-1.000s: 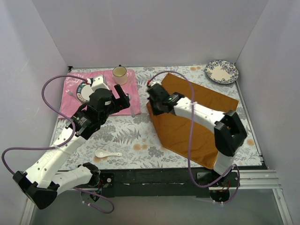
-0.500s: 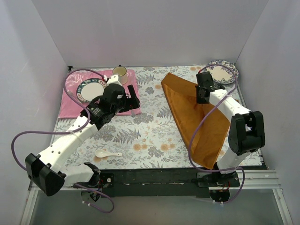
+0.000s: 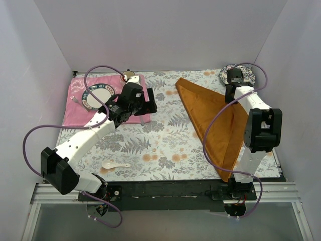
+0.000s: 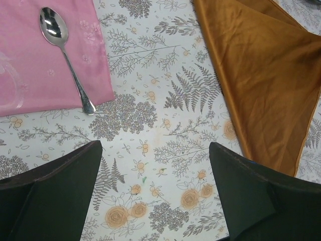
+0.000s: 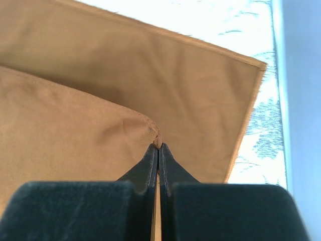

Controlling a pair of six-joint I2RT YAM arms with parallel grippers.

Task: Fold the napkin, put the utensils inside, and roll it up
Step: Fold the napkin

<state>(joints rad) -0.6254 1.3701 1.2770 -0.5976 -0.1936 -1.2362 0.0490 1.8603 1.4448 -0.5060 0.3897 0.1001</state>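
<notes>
The rust-orange napkin (image 3: pixel 215 120) lies folded into a triangle on the right of the table. My right gripper (image 3: pixel 229 96) is shut on one of its corners near the far right edge. In the right wrist view the closed gripper (image 5: pixel 158 148) pinches a cloth corner (image 5: pixel 150 131) above the lower layer (image 5: pixel 190 75). The white soup spoon (image 3: pixel 114 164) lies near the front left, apart from both grippers. My left gripper (image 3: pixel 151 102) is open and empty over the table's middle, and its wrist view (image 4: pixel 155 191) shows the napkin (image 4: pixel 266 85) to its right.
A pink placemat (image 3: pixel 75 113) at the back left holds a plate (image 3: pixel 98 95), a cup (image 3: pixel 129 76) and a silver spoon (image 4: pixel 65 55). A blue-patterned plate (image 3: pixel 246 78) sits at the back right behind my right wrist. White walls enclose three sides.
My right gripper has carried the napkin's corner from the left to the far right, folding the cloth into a triangle. My left arm has reached farther toward the table's middle.
</notes>
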